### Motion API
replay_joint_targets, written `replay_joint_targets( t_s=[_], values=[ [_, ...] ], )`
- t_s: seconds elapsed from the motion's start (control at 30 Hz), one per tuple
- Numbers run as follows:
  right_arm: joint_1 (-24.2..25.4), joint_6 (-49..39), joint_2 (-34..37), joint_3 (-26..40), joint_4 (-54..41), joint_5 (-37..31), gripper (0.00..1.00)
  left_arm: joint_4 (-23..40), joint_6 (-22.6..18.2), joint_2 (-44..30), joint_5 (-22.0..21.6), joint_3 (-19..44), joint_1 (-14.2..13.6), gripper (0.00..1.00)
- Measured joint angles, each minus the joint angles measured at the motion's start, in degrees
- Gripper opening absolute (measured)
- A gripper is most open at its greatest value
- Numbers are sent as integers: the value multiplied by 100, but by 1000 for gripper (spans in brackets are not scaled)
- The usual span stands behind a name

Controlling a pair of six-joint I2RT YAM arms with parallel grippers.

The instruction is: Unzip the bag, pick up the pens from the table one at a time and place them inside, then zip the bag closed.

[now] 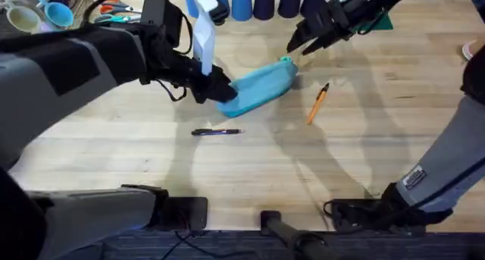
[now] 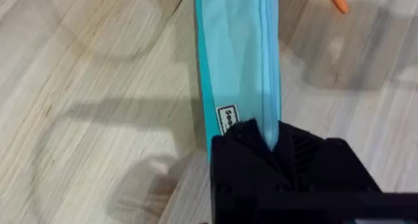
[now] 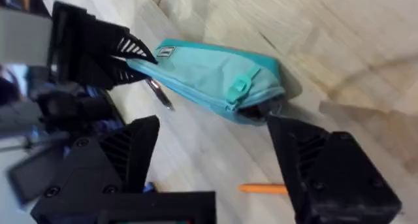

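Left tool (image 1: pixel 216 89) pinches the near end of the bag (image 1: pixel 261 86); in the left wrist view its black fingers (image 2: pixel 245 145) are pressed together on the fabric, right on the zipper line, beside a small label. Right tool (image 1: pixel 297 45) hovers just beyond the bag's far end, fingers spread wide, touching nothing; from its wrist camera the teal pull (image 3: pixel 240 87) sits between the two open fingers (image 3: pixel 127 152), a little way off. Bag lies on the bench (image 1: pixel 379 131), tilted diagonally, near end a bit raised. Zipper looks mostly shut, though a dark gap shows at the pull end, so unzipping is the step in hand, barely begun if at all. Next move, by my reading: right tool drops onto the pull, closes on it, and draws it along the bag toward the left tool while that one anchors the fabric. Small pull, narrow target. Orange pen (image 1: pixel 317 103) lies just beside the bag; dark pen (image 1: pixel 217 132) lies nearer the arm bases. Both on the bench, untouched.
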State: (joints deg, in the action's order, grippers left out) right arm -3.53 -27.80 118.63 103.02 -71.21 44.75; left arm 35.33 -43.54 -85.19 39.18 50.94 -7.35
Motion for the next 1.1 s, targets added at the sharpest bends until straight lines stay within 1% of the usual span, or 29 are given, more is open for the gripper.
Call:
replay_joint_targets(
  t_s=[0.17, 0.33, 0.67, 0.87, 1.1],
  values=[
    [0, 695, 0, 0, 85, 0, 996, 0, 1, 0, -7, 0, -2, 42],
    [0, 1085, 0, 0, 198, 1, 996, 0, 0, 0, -20, 0, -2, 42],
    [-23, 1260, 0, 0, 753, -4, 996, 0, 1, 0, -22, 0, -2, 42],
    [-195, 1306, 10, 0, 935, -24, 996, 0, 1, 0, -22, 0, -1, 42],
    [-431, 1475, 286, 0, 997, -423, 996, 0, 1, 0, -22, 0, -1, 42]
  ],
)
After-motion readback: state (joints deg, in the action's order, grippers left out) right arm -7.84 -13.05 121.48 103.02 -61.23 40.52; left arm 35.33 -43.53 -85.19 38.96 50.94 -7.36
